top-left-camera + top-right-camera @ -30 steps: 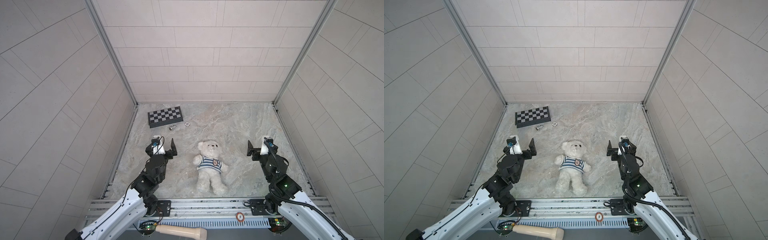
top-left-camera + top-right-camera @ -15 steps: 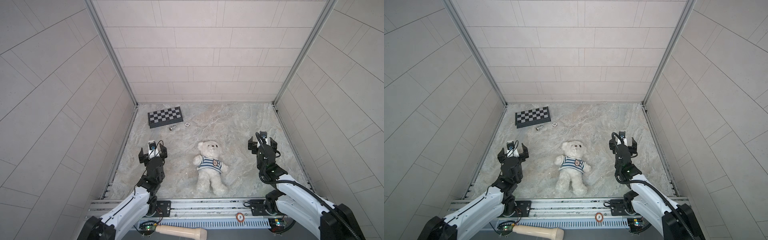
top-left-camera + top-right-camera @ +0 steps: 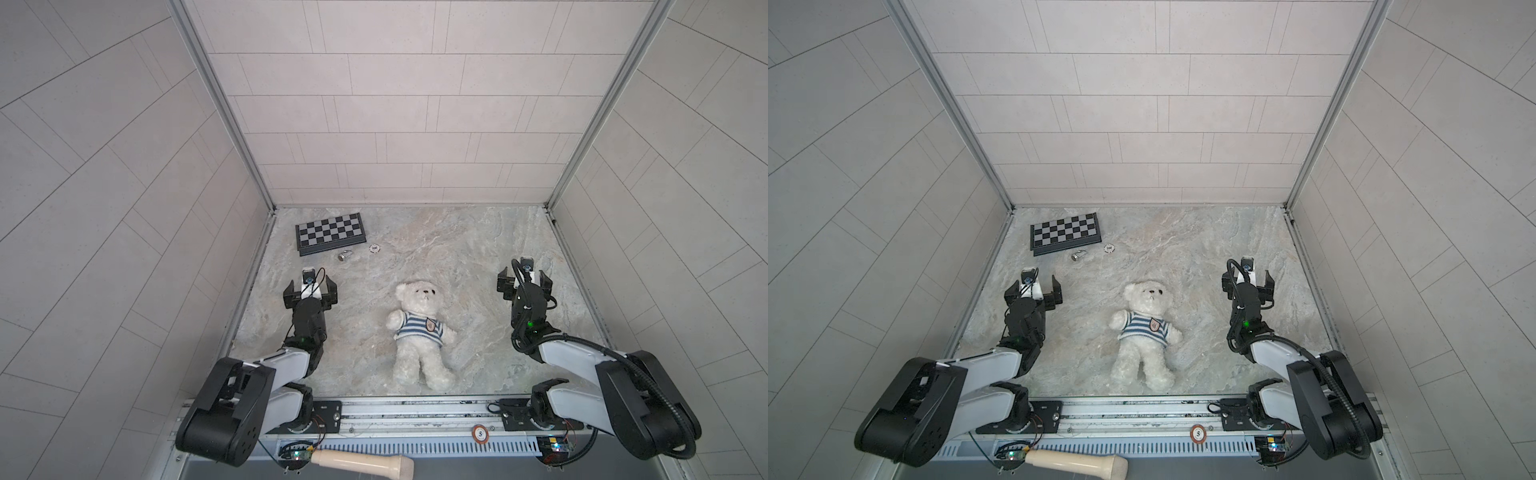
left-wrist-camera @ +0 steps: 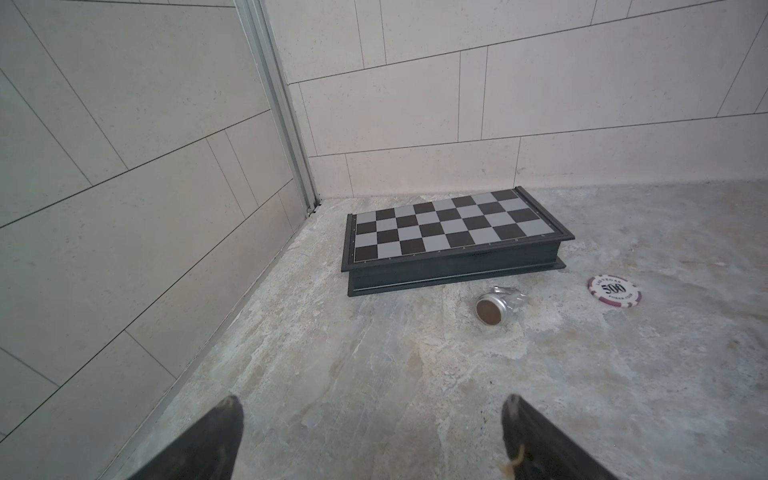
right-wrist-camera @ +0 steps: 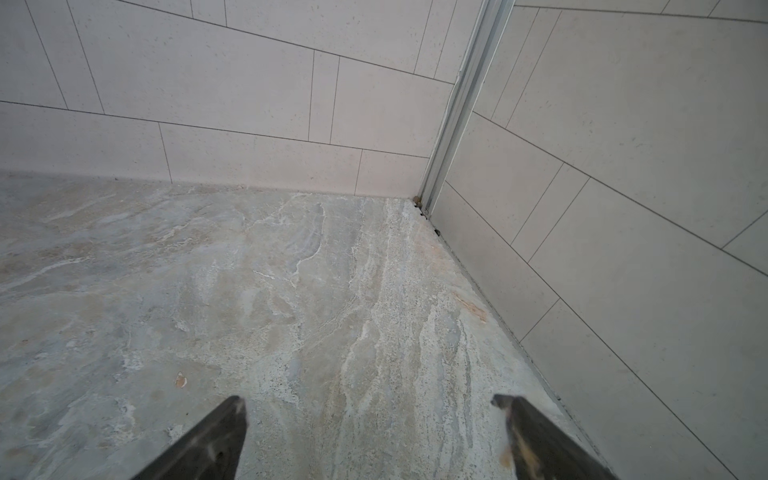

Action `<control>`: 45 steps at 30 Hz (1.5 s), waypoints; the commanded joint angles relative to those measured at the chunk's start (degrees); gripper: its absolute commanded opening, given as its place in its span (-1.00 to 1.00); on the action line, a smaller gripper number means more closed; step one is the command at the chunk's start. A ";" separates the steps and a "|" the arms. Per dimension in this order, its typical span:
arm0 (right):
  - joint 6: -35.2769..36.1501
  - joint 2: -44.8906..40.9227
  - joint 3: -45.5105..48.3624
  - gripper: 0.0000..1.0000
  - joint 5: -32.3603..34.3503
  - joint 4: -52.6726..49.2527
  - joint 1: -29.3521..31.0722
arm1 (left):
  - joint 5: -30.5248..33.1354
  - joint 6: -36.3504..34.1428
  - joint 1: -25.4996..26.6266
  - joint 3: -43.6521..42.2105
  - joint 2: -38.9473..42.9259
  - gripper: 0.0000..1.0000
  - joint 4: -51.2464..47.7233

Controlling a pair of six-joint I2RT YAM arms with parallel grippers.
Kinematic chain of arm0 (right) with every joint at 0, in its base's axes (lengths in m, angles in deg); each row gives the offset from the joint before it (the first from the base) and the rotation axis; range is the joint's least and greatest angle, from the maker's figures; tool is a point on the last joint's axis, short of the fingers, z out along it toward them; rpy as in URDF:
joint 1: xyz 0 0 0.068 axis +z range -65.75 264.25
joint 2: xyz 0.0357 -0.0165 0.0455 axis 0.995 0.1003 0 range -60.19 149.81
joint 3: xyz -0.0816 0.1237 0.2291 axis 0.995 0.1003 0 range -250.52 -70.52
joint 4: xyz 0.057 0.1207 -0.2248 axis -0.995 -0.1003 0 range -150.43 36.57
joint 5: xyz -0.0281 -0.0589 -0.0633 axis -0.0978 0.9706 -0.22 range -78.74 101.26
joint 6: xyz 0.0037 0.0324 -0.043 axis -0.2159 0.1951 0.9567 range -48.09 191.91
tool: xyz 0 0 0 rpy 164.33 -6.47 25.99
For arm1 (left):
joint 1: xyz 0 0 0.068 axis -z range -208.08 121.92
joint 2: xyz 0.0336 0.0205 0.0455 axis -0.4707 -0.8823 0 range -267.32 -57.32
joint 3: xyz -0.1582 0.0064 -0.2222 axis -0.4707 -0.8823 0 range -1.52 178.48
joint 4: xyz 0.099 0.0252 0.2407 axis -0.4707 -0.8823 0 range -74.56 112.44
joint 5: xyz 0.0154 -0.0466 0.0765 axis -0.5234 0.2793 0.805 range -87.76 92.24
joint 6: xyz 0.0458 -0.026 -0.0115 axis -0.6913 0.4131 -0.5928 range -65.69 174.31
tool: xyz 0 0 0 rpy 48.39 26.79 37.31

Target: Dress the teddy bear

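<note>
The teddy bear (image 3: 419,357) (image 3: 1142,359), fluffy and white, lies on its back mid-table, head toward the back wall, wearing a blue-and-white striped shirt (image 3: 417,329). My left gripper (image 3: 310,291) (image 3: 1034,289) hovers well to the bear's left, open and empty, facing the back wall. In the left wrist view my left gripper (image 4: 372,401) has only bare tabletop between its fingers. My right gripper (image 3: 524,283) (image 3: 1247,281) sits well to the bear's right, also open and empty; in the right wrist view my right gripper (image 5: 368,401) spans bare stone. Neither gripper touches the bear.
A folded chessboard box (image 3: 330,232) (image 4: 453,237) lies at the back left. In front of it are a silver chess piece (image 3: 344,254) (image 4: 496,305) and a poker chip (image 3: 375,248) (image 4: 614,291). Walls enclose three sides. A wooden handle (image 3: 361,459) lies below the front rail.
Both arms have bent with their elbows raised high, and the grippers have stayed about where they were, the jaws still facing the back wall. The bear has not moved.
</note>
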 commanded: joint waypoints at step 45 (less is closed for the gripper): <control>-1.05 20.91 -6.42 0.99 -4.07 8.85 -4.05 | -6.37 4.95 -4.49 11.78 -13.42 1.00 -2.86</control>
